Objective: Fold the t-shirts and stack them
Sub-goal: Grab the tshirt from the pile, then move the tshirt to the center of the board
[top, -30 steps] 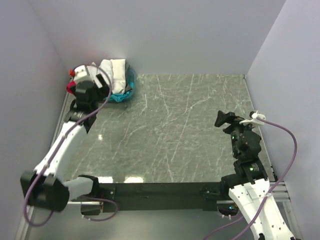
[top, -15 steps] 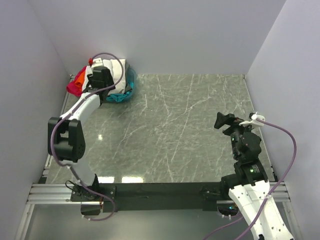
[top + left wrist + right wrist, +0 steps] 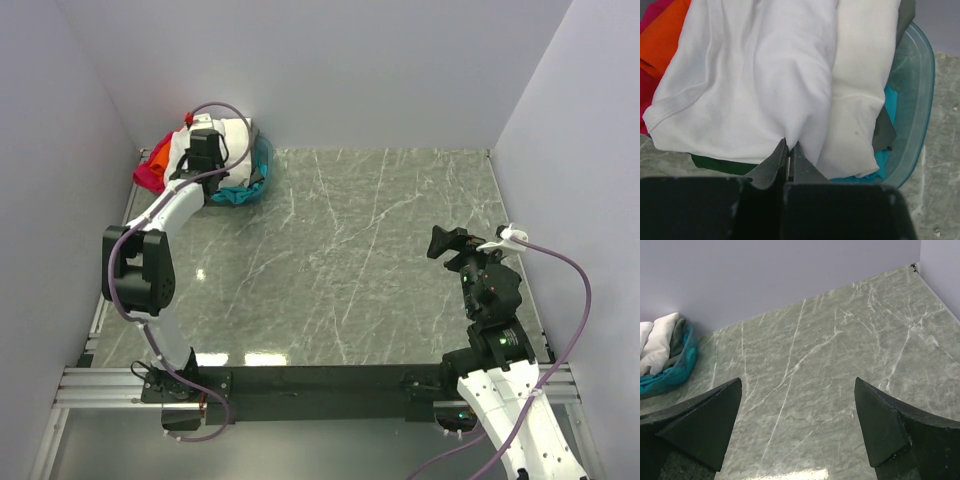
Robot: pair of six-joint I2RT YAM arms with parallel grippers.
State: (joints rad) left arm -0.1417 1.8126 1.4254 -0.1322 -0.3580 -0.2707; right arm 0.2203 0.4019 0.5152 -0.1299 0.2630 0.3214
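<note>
A heap of t-shirts fills a clear teal bin [image 3: 916,90] at the table's far left corner. In the left wrist view the plain white t-shirt [image 3: 755,75] lies on top, beside a cream-white one [image 3: 860,80], with orange [image 3: 665,35], magenta-pink [image 3: 646,97], teal [image 3: 889,102] and dark green [image 3: 715,164] cloth underneath. My left gripper [image 3: 789,146] is shut, pinching a fold at the white t-shirt's near edge. From above, the left gripper [image 3: 203,150] sits over that heap [image 3: 232,140]. My right gripper [image 3: 798,412] hangs open over bare table, far from the shirts.
The grey-green marble table [image 3: 350,260] is walled in at the back and on both sides. The bin [image 3: 255,175] stands against the back wall. The right gripper [image 3: 447,242] hovers near the right wall.
The left arm has stretched out to the bin, and its gripper has gone from open to shut on the white t-shirt. The right arm has stayed still.
</note>
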